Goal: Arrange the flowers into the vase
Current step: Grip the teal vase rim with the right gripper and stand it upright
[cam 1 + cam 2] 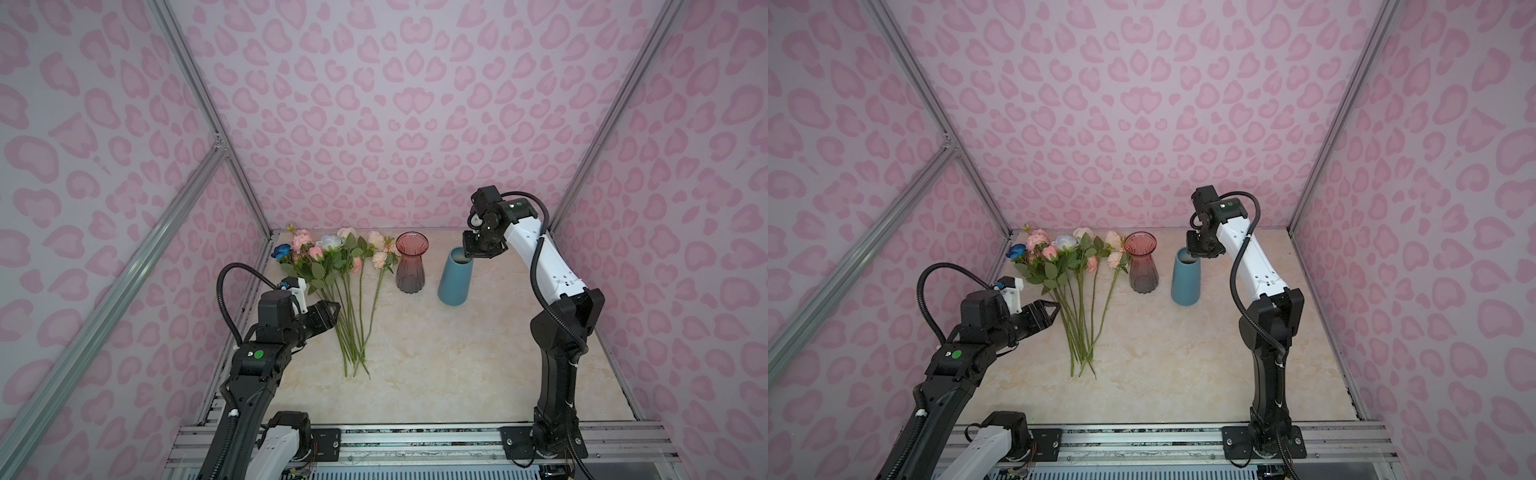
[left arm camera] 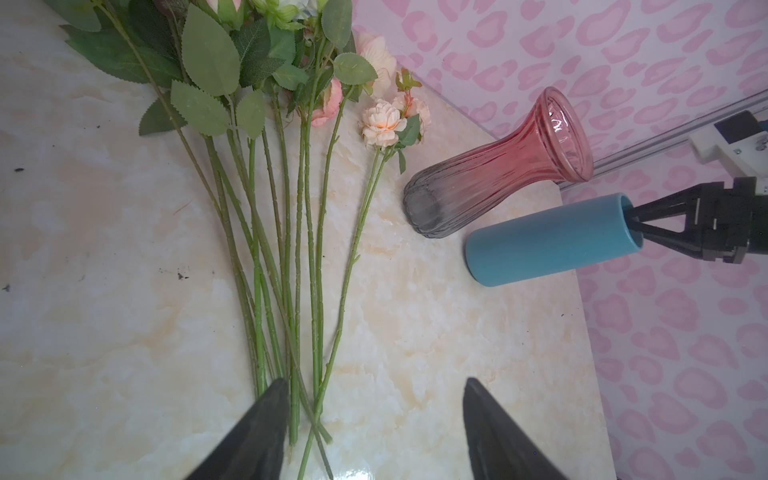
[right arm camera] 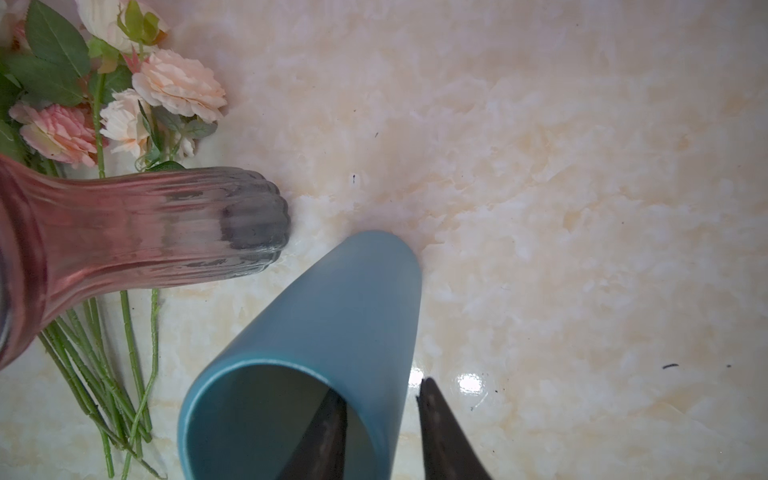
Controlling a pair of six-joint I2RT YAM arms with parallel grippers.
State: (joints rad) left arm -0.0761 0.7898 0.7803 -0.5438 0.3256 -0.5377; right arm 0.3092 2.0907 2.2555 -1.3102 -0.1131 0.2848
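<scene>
Right gripper [image 3: 380, 390] straddles the rim of the blue vase [image 3: 332, 299], jaws narrowly apart; an off-centre pinch could tip it into the pink vase [image 3: 145, 224] beside it. Beyond that lie the flowers [image 1: 328, 259], left gripper [image 2: 377, 380] spread by their stems.

Counter [image 1: 457, 353]: glossy cream marble-look slab, smooth, with glare spots and a few dark specks. Pink vase [image 1: 411, 264]: ribbed clear glass, shiny, pink tint going grey at the base. Blue vase [image 1: 454, 278]: matt, smooth, ceramic look. Flowers [image 1: 332, 257]: cloth-like petals, matt veined leaves, plastic-looking stems with small nubs. Left pincer [image 2: 376, 380] and right pincer [image 3: 381, 388]: matt black, plastic look. Walls [image 1: 374, 104]: matt printed panels. Frame rails [image 1: 232, 166]: bare brushed metal.
</scene>
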